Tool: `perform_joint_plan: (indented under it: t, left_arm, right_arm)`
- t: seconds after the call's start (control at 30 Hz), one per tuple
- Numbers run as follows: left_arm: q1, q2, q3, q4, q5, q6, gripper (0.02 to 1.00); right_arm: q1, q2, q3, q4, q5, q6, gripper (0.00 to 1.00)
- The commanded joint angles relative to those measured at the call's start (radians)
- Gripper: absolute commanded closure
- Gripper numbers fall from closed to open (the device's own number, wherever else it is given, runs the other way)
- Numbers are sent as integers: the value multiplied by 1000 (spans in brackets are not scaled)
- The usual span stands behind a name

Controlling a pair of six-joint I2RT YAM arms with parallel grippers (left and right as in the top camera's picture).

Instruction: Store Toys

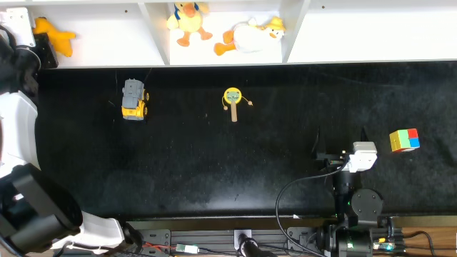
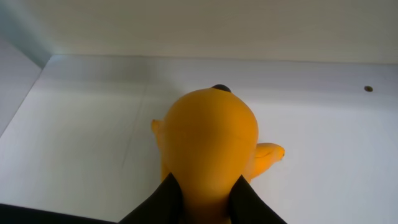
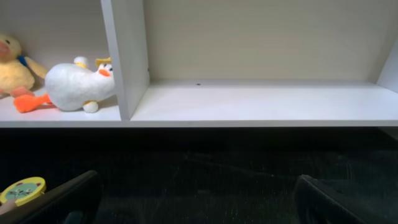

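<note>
Nearest me, the right claw (image 3: 198, 180) is held well above the black mat (image 1: 214, 164) with its fingers spread wide and nothing between them. It points at the shelf across the mat.

Three toys are not yet put away. The coloured cube (image 1: 404, 140) lies out to the right, near that claw. Farther back, the small round rattle (image 1: 233, 98) sits mid-mat, and the yellow truck (image 1: 133, 98) is well to its left. Both are close to the shelf front but not in it.

At the far side stands the white shelf (image 3: 124, 62), split into compartments. The middle one holds two toys side by side, a yellow duck (image 1: 189, 18) and a white duck (image 1: 246, 37). In the left one, the left claw (image 2: 205, 186) has reached in and is pinching an orange plush toy (image 2: 211, 143), a finger pressed to each side. The toy seems to rest on the shelf floor, well inside.

I'd call it about halfway: two stored, a third in place but not let go, three to fetch. The right-hand compartment (image 3: 261, 102) looks the likely home for some of them.
</note>
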Motion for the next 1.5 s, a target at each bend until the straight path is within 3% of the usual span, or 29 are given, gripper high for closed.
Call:
perform_joint_plan:
  t: [0.03,0.23,0.37,0.57,0.83,1.17,1.5]
  left_arm:
    - [-9,37,16,6,4,-12,805]
    - [-10,39,16,14,4,-11,779]
    - [-13,39,16,15,3,-11,704]
    - [-14,39,16,21,4,-11,367]
    - [-14,39,16,30,4,-11,104]
    - [-21,39,16,43,12,-11,20]
    - [-25,30,16,39,9,-11,20]
  right_arm:
    - [-2,-8,-13,4,-3,-3,5]
    - [-2,-8,-13,4,-3,-3,5]
    - [-2,-8,-13,4,-3,-3,5]
    - [-2,-8,-13,4,-3,-3,5]
    - [-2,-8,-13,4,-3,-3,7]
    - [-2,-8,-13,4,-3,-3,7]
    - [-2,-8,-13,4,-3,-3,5]
